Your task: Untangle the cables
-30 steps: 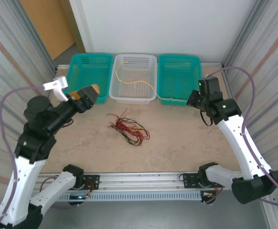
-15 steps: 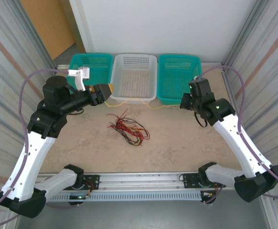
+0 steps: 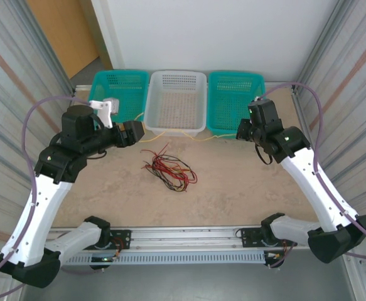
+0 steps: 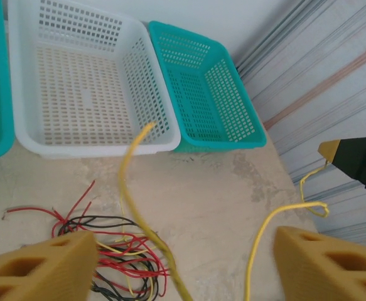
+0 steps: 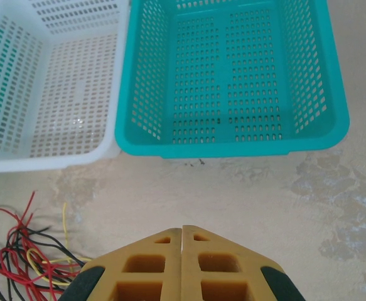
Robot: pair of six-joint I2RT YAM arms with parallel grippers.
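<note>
Your yellow cable (image 3: 208, 138) hangs strung between both grippers, apart from the tangle (image 3: 169, 169).
From above, it spans left gripper (image 3: 134, 132) to right gripper (image 3: 241, 133) before the white basket (image 3: 176, 130), likely stretched to keep it separate from the red-and-black tangle on the mottled beige table (image 3: 252, 182), with corrugated walls (image 3: 19, 69) on either side. Left wrist: your jaws gape, the cable loose between them. Right wrist: jaws pressed together, seemingly pinching its end.
</note>
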